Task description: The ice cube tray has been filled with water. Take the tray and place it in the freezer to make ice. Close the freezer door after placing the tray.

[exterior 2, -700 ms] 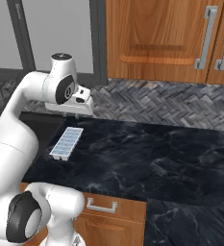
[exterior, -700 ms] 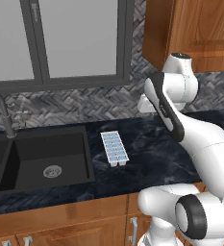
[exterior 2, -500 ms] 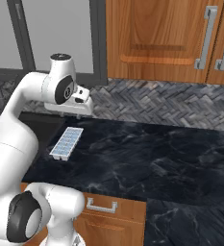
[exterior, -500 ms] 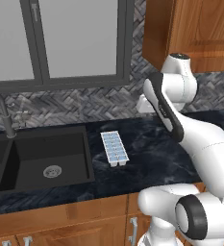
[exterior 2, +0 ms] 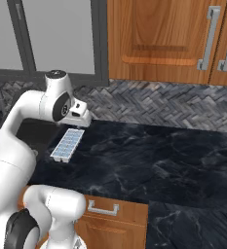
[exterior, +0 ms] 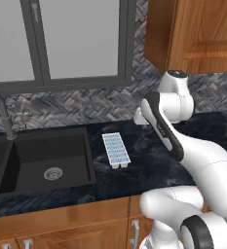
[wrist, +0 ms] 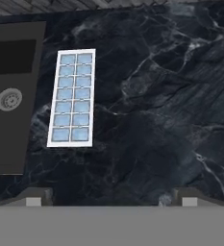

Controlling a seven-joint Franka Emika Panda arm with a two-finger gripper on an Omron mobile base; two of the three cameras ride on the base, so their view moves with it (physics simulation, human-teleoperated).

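Reaching for the ice cube tray (wrist: 71, 98), lying flat on the dark table (wrist: 156, 110) beside the sink (wrist: 12, 96). Pincer (wrist: 108, 198) hovering wide open, empty; needing to descend and straddle the tray.

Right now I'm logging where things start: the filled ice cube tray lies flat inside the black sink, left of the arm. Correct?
Not quite. The ice cube tray lies flat on the dark marble counter, just right of the sink, not inside it. The left base view shows this; the rest stands.
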